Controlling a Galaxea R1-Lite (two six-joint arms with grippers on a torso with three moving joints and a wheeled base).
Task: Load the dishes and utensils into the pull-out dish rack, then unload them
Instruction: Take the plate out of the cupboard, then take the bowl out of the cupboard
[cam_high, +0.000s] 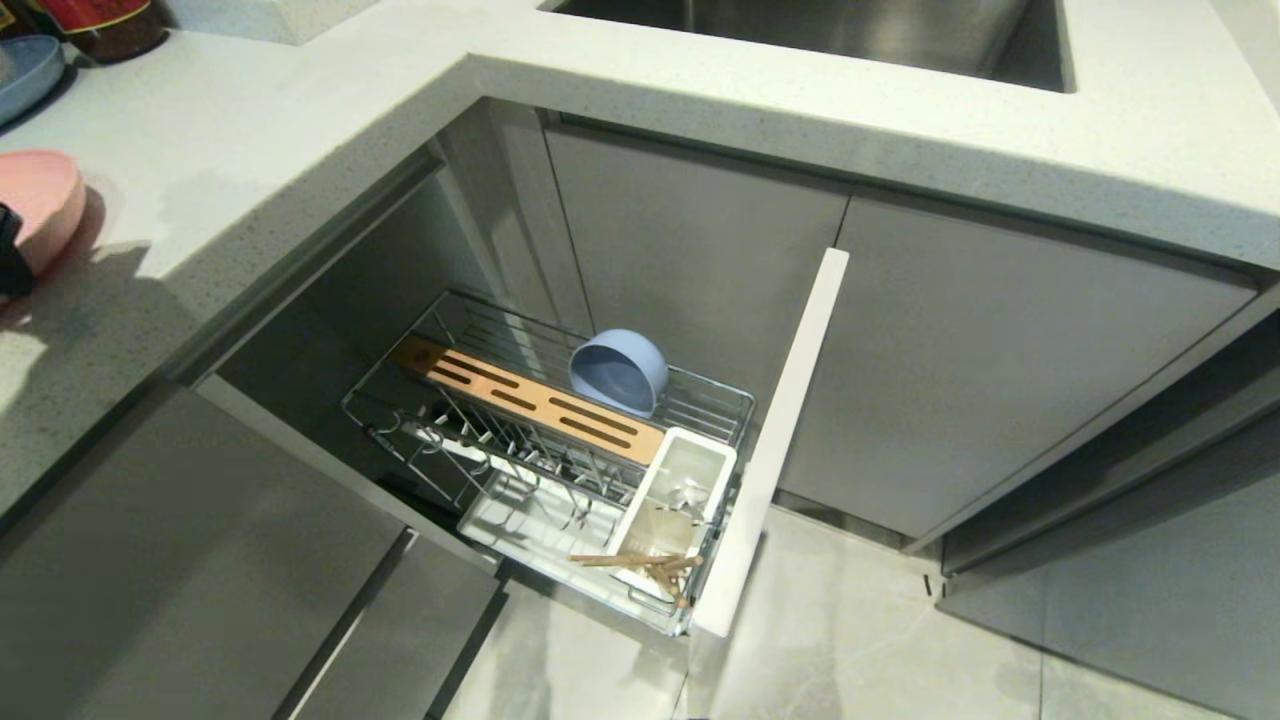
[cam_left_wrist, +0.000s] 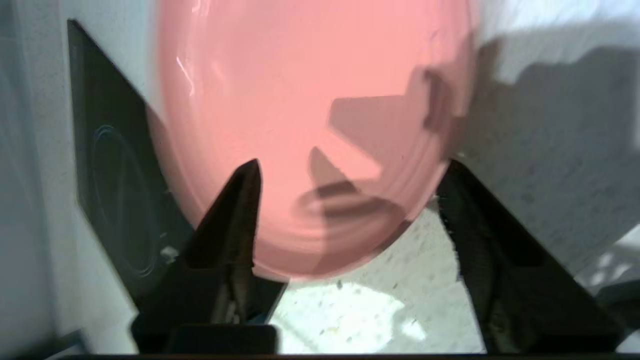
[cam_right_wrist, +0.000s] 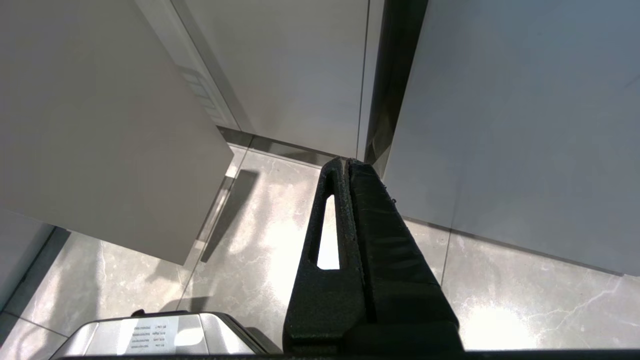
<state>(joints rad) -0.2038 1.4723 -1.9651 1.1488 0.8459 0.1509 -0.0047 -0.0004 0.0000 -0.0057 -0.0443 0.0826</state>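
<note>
Left jaws (cam_left_wrist: 350, 170) spread astride the pink plate (cam_left_wrist: 310, 125) lying on the counter (cam_left_wrist: 525, 150); right jaws (cam_right_wrist: 348, 162) pressed together.
Closing too shallow may let the plate's rim slip free.

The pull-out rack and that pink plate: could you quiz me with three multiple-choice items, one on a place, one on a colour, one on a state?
1. Where is the pink plate?
A. on the countertop
B. in the rack
C. on the floor

2. What colour is the bowl in the dish rack?
A. green
B. blue
C. white

3. How does the left gripper stand?
A. shut on the plate
B. shut on chopsticks
C. open

Answers:
1 A, the head view shows it on the counter, at the left edge.
2 B, it sits blue behind the wood strip.
3 C, its fingers stand apart over the plate.
</note>
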